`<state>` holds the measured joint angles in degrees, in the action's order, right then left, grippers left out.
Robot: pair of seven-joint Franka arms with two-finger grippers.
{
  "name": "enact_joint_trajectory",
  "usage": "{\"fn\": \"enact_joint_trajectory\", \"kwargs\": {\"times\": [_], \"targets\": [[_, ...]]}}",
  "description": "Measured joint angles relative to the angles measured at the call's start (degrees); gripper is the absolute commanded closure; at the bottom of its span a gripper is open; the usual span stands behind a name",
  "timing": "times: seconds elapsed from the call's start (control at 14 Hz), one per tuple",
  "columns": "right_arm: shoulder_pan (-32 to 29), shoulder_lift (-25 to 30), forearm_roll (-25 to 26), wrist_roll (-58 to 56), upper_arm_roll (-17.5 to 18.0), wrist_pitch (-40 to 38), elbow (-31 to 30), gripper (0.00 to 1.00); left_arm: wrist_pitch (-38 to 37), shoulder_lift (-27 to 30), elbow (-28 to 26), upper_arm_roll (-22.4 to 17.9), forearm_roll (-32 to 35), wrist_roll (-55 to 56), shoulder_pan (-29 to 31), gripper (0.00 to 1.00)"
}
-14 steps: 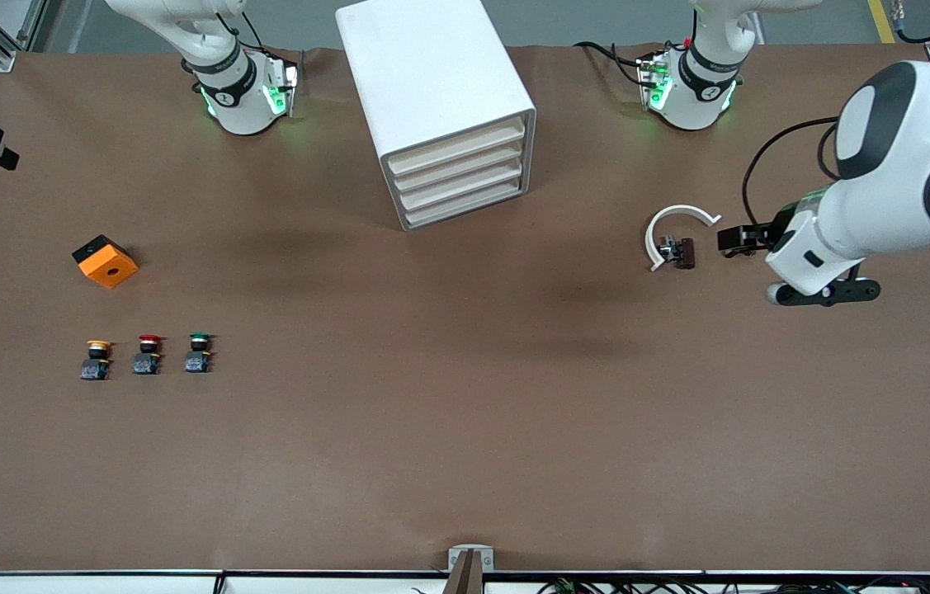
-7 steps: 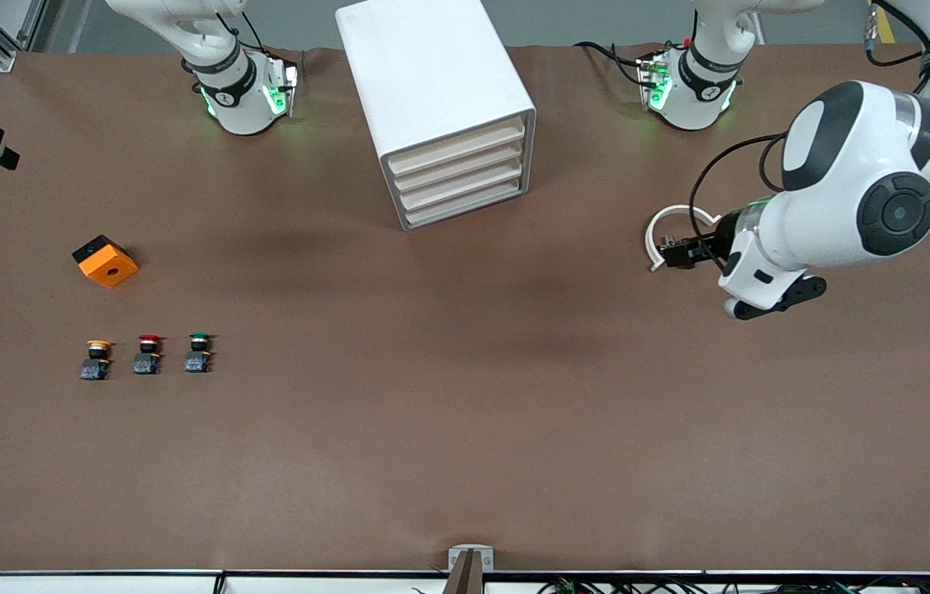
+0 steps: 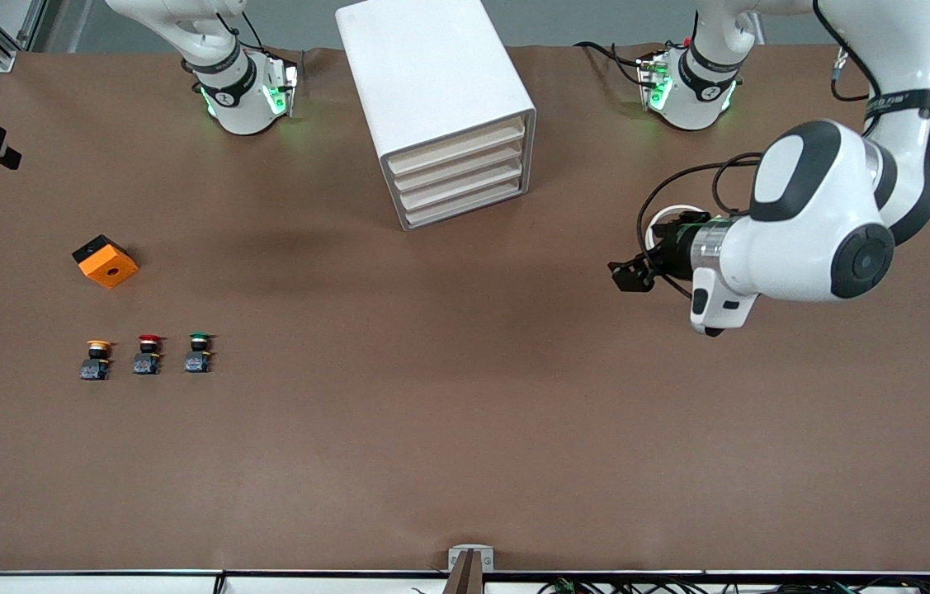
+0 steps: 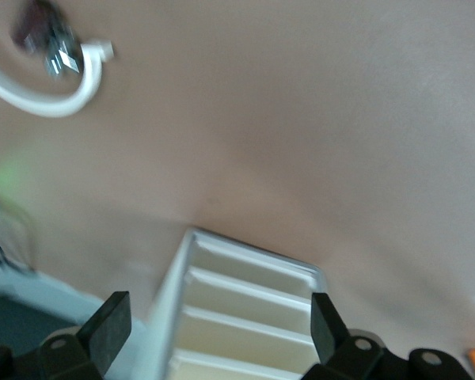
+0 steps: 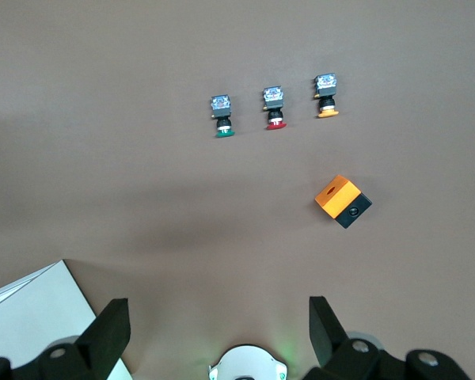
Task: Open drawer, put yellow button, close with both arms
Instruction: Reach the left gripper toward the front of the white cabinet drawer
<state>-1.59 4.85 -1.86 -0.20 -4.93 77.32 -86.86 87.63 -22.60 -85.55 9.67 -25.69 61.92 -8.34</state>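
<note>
Both grippers gape empty: left gripper (image 3: 628,275) hangs over the table's left-arm end, right gripper (image 5: 218,332) waits. Drawer (image 3: 458,145) shut; button (image 3: 96,358) near the right-arm edge. Next, reach the drawer.

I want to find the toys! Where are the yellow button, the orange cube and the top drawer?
yellow button (image 3: 97,345), front view, on its yellow cap.
orange cube (image 3: 109,266), front view, on its orange top face.
top drawer (image 3: 456,149), front view, on its cream front.
</note>
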Motion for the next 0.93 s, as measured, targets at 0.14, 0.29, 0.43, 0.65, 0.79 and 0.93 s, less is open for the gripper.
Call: {"fn": "enact_joint_trajectory", "kwargs": {"times": [0.14,0.29,0.43,0.65,0.79,0.93], "targets": [[0.0,0.0,0.0,0.0,0.0,0.0,0.0,0.0,0.0,-3.7,1.8,0.0,-2.7,7.5,0.0,0.0],[0.0,0.0,0.0,0.0,-0.1,0.0,-0.1,0.0,-0.1,-6.6,2.9,0.0,-4.7,15.3,-0.3,0.0],[0.0,0.0,0.0,0.0,-0.1,0.0,-0.1,0.0,-1.6,-8.7,3.6,0.2,-6.1,25.0,-1.1,0.0],[0.0,0.0,0.0,0.0,-0.1,0.1,-0.1,0.0,-8.8,-11.1,4.8,0.4,-8.7,35.1,-3.0,0.0],[0.0,0.0,0.0,0.0,-0.1,0.1,-0.1,0.0,-13.9,-12.4,4.9,0.4,-12.4,40.2,-3.7,0.0],[0.0,-0.1,0.0,0.0,-0.1,0.1,-0.1,0.0,-16.9,-14.4,5.0,0.4,-15.7,45.1,-3.7,0.0]]}}
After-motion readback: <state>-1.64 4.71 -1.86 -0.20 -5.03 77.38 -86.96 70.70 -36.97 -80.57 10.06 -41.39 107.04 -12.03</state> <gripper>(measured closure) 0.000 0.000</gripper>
